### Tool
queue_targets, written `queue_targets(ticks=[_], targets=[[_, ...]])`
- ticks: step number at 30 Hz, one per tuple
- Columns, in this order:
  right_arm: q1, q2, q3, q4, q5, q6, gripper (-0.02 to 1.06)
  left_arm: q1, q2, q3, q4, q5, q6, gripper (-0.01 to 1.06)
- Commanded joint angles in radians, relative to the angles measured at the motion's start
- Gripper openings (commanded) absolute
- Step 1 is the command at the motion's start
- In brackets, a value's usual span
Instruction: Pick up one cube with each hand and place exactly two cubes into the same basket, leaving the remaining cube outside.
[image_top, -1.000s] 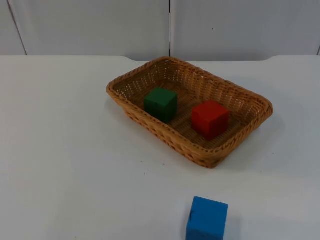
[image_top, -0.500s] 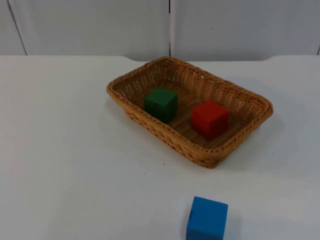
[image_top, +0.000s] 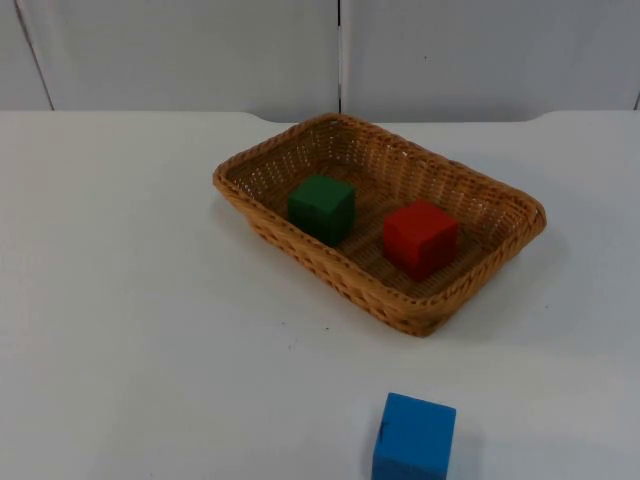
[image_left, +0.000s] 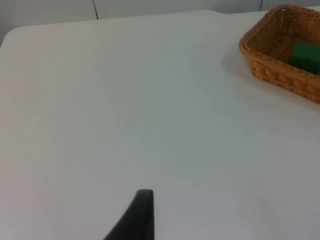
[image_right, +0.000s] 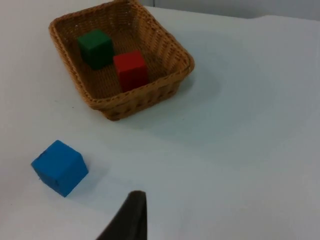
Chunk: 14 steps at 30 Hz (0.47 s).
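Observation:
A brown wicker basket (image_top: 252, 165) stands at the middle of the table. Inside it sit a green cube (image_top: 321, 207) and a red cube (image_top: 420, 237), side by side and apart. A blue cube (image_top: 414, 437) rests on the table outside, near the front edge. My left gripper (image_left: 142, 215) waits over bare table, well away from the basket (image_left: 270, 70) and the green cube (image_left: 305, 56). My right gripper (image_right: 131, 215) hangs back from the blue cube (image_right: 60, 167), with the basket (image_right: 165, 95), green cube (image_right: 95, 47) and red cube (image_right: 130, 69) beyond. Nothing is held.
The white table top (image_top: 130, 300) spreads wide to the left of the basket. A grey partition wall (image_top: 200, 50) closes the far side.

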Motion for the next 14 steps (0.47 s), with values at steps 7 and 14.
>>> queue_targets(ticks=[7,14], targets=[[-0.126,-0.004,0.001,-0.002,-0.007,0.002,1.05,0.001,-0.004,0.004,0.004,-0.003,-0.006,1.05],[-0.224,-0.004,0.001,-0.002,-0.007,0.002,1.05,0.001,-0.004,0.004,0.004,-0.003,-0.006,1.05]])
